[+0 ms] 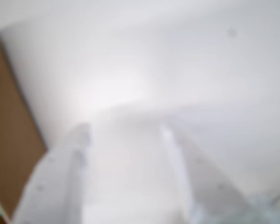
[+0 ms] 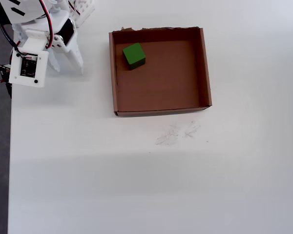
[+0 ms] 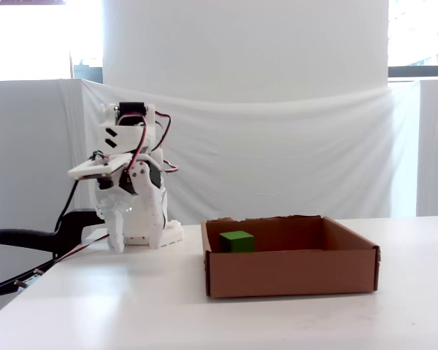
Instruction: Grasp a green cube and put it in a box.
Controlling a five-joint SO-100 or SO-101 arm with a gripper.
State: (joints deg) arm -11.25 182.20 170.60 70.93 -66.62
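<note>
The green cube (image 2: 134, 54) (image 3: 236, 241) lies inside the box (image 2: 167, 80) (image 3: 292, 273), in the corner that the overhead view shows at upper left. My white gripper (image 2: 67, 69) (image 3: 135, 246) hangs over the table beside the arm's base, left of the box and clear of it. It is open, with nothing between its fingers. The wrist view is blurred. It shows my gripper (image 1: 126, 130) over bare white table, with a brown strip, probably the box (image 1: 9, 140), at the left edge.
The box's far rim is ragged. The arm's base (image 3: 142, 230) and cables (image 3: 29, 240) stand at the table's left edge, where the table ends in the overhead view. Faint scuff marks (image 2: 178, 132) lie on the white table in front of the box.
</note>
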